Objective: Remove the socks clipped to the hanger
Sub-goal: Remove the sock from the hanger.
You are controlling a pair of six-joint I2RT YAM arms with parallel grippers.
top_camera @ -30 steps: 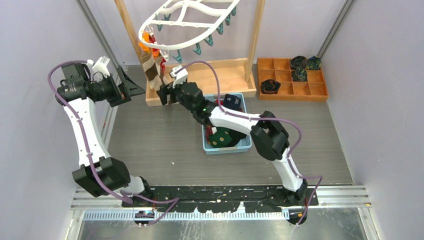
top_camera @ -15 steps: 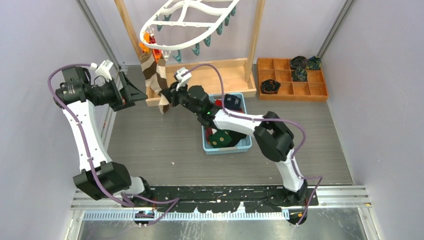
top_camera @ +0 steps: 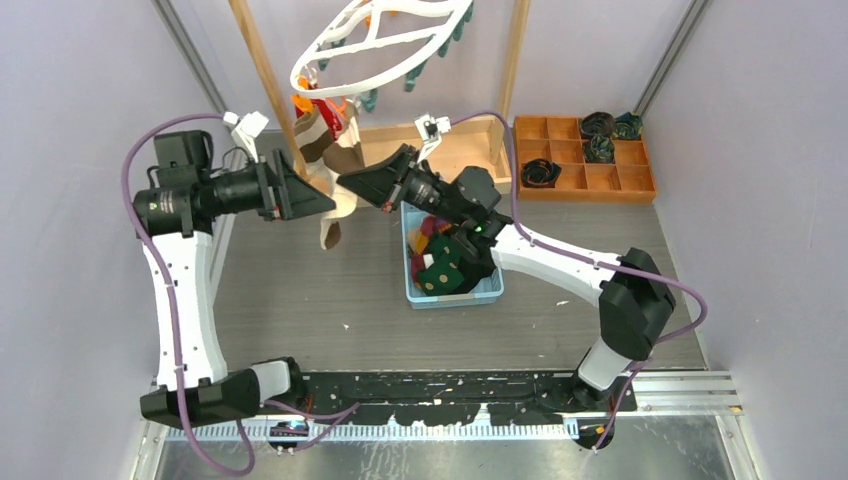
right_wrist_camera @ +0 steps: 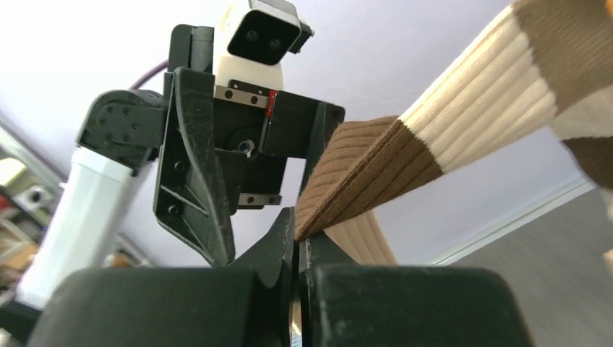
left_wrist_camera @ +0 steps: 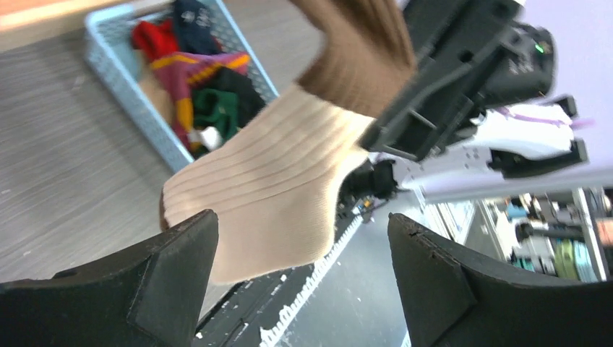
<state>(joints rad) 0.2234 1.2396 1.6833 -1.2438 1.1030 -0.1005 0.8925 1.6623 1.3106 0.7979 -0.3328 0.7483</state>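
Blue basket [top_camera: 455, 301] on the bench already holds a pile of socks [top_camera: 440, 270]. Right hand [top_camera: 345, 182] is clamped on the brown-striped sock [top_camera: 330, 160], with the left hand [top_camera: 318, 195] spread apart around its toe. The top looks clipped to the hanger [top_camera: 300, 72], so not done.

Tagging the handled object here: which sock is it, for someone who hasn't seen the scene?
Find the white oval hanger at the back; below its orange clips hangs one sock, pinched between the fingers of the right gripper. It alone is banded brown and beige; other socks lie in the blue basket.
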